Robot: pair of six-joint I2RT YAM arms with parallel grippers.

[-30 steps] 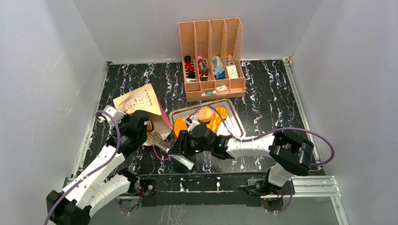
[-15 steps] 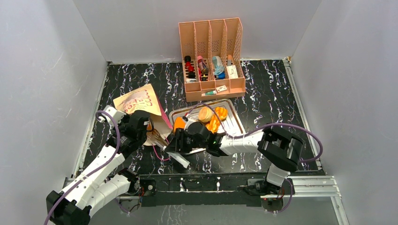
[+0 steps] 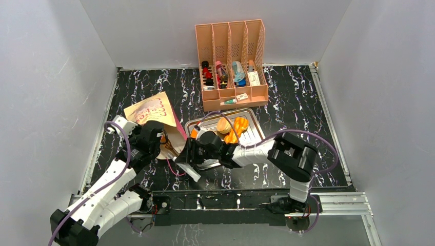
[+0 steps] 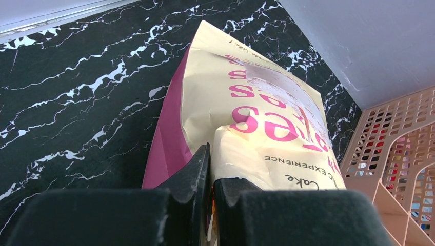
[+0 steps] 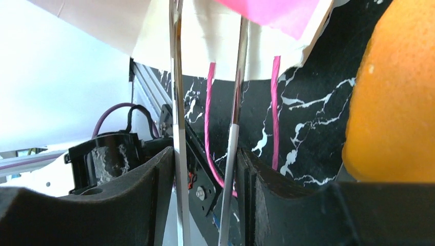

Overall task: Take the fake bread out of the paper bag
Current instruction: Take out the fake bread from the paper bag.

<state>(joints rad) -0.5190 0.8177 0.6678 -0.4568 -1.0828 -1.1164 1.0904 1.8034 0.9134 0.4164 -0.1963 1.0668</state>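
Note:
The cream paper bag (image 3: pixel 151 110) with pink sides lies on its side at the left, its mouth toward the tray. My left gripper (image 3: pixel 163 139) is shut on the bag's rim (image 4: pixel 241 169) at the mouth. My right gripper (image 3: pixel 191 156) is shut on metal tongs (image 5: pixel 177 102). The tongs' two arms stand apart, and their tips reach the bag's mouth (image 5: pixel 220 41) between the pink cord handles (image 5: pixel 209 102). An orange fake bread (image 5: pixel 392 102) lies close beside the right gripper. Something orange shows inside the bag's mouth.
A metal tray (image 3: pixel 256 134) right of the bag holds a tan bun (image 3: pixel 224 124) and an orange pastry (image 3: pixel 237 128). A peach slotted organizer (image 3: pixel 231 66) with small items stands at the back. Grey walls close in the left, back and right.
My right gripper has moved left with the tongs, bringing their tips to the bag's mouth. The left gripper has kept its hold on the bag's rim.

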